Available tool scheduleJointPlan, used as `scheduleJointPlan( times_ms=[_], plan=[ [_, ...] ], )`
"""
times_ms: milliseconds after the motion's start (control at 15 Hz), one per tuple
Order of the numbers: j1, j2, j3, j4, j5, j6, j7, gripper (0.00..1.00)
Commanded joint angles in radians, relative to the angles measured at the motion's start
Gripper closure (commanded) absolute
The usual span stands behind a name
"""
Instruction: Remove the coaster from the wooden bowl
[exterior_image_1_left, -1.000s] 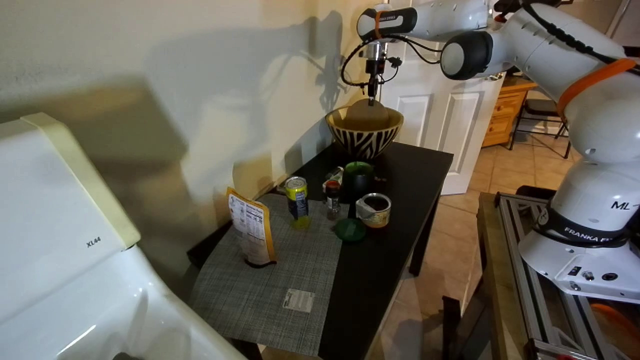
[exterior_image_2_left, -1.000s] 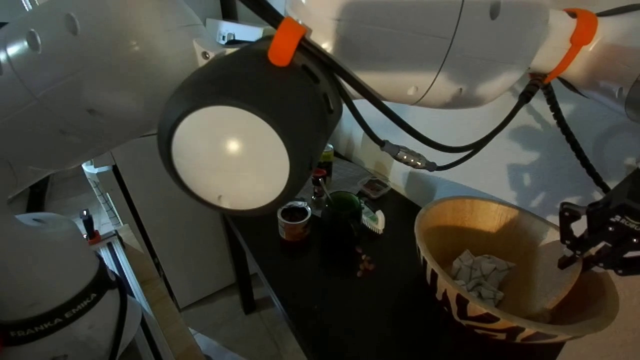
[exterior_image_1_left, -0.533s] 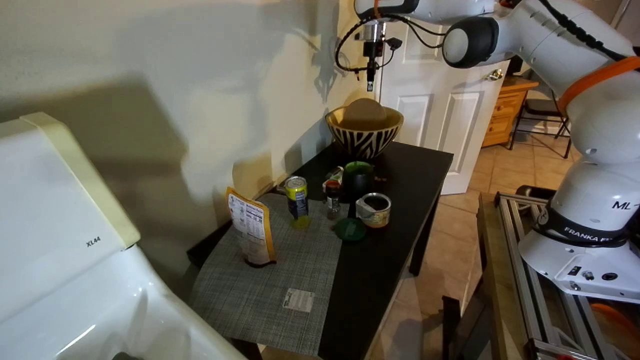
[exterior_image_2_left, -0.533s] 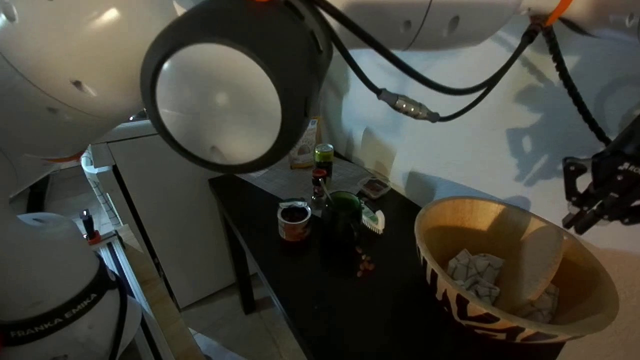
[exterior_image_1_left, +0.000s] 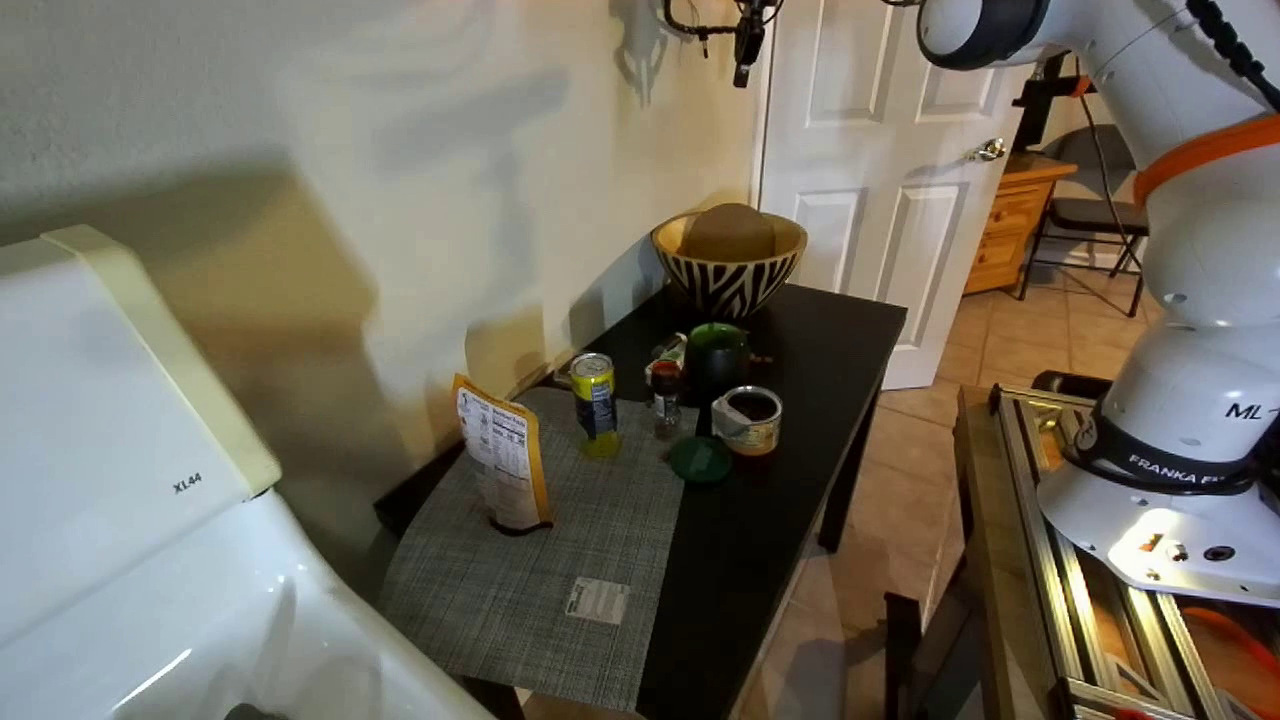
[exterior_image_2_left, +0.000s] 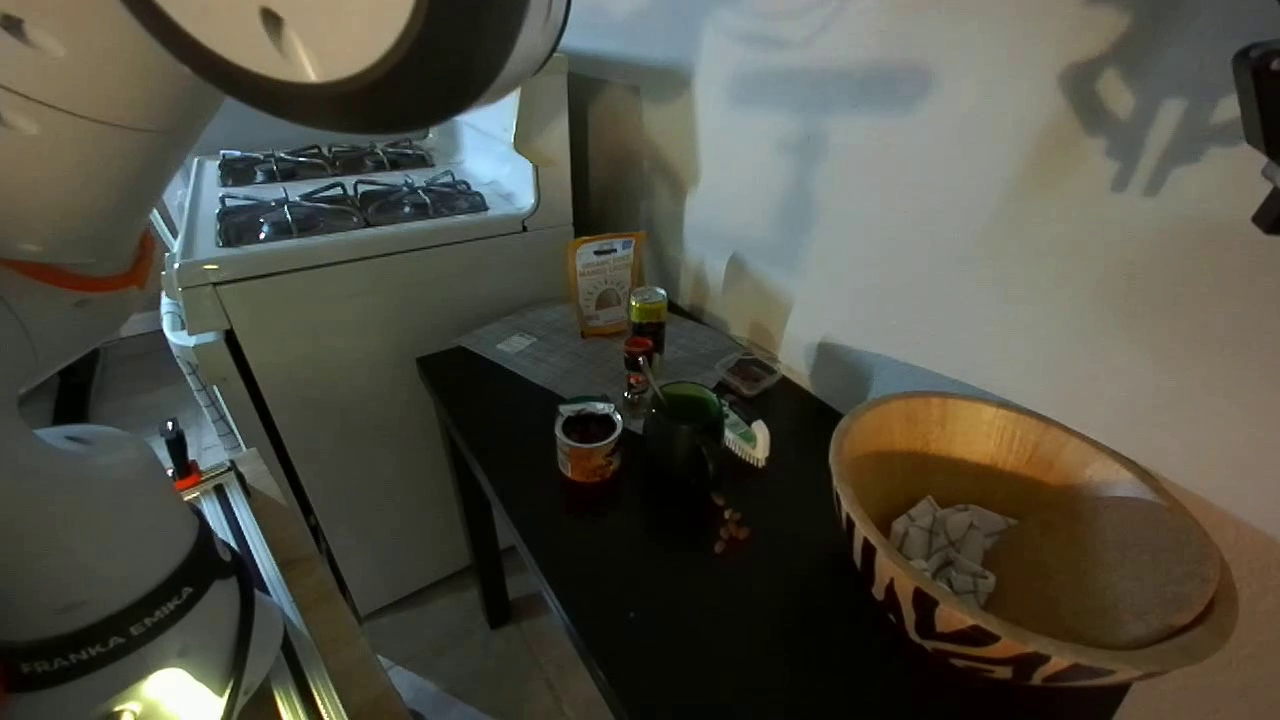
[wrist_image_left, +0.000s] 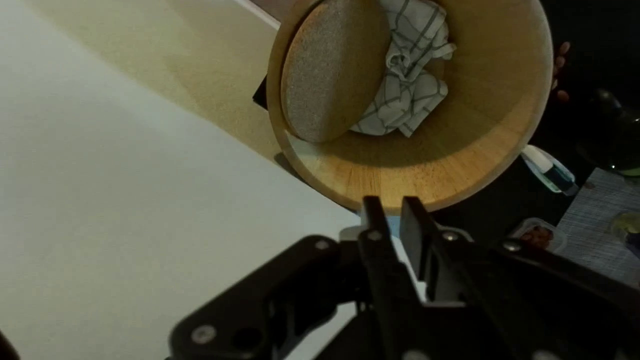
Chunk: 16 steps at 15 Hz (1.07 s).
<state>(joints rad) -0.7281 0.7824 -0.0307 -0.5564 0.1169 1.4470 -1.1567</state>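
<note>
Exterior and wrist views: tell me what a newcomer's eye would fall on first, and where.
Probably the zebra-striped wooden bowl at the far end of the dark table in an exterior view. The wrist view shows the round tan coaster tilted inside it beside a checked cloth. Next, likely the white robot arm at the right edge of an exterior view, its black, empty gripper hanging higher than the bowl.

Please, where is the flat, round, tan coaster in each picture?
In an exterior view: the flat, round, tan coaster sits above centre, slightly right.
In an exterior view: coaster low, near the right edge.
In the wrist view: coaster at the top, near the middle.
Shared landmark: the wide, tan wooden bowl, zebra-striped outside, which holds the coaster in every view.
</note>
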Motion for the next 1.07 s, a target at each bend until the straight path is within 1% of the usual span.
scheduleJointPlan(
  times_ms=[0,133,267,333,467,533,600,667,733,800,1000],
  plan=[
    [-0.013,-0.008,-0.002,-0.073,0.013,0.033,0.014,0.53],
    [-0.053,0.017,0.032,-0.108,0.071,0.02,-0.027,0.38],
    [-0.084,0.06,0.038,-0.148,0.112,0.012,-0.035,0.22],
    [-0.046,0.033,0.016,-0.105,0.071,0.005,-0.01,0.41],
    [-0.072,0.069,0.023,-0.132,0.09,0.006,-0.025,0.25],
    [-0.079,0.08,0.025,-0.132,0.093,0.006,-0.028,0.22],
    [-0.08,0.081,0.025,-0.132,0.095,0.006,-0.028,0.05],
    [-0.072,0.092,0.017,-0.126,0.094,0.014,0.018,0.06],
    [-0.077,0.118,0.01,-0.11,0.108,0.021,0.097,0.05],
    [-0.083,0.134,0.006,-0.105,0.113,0.02,0.148,0.0],
    [-0.102,0.198,-0.002,-0.088,0.123,0.112,0.273,0.0]
  ],
)
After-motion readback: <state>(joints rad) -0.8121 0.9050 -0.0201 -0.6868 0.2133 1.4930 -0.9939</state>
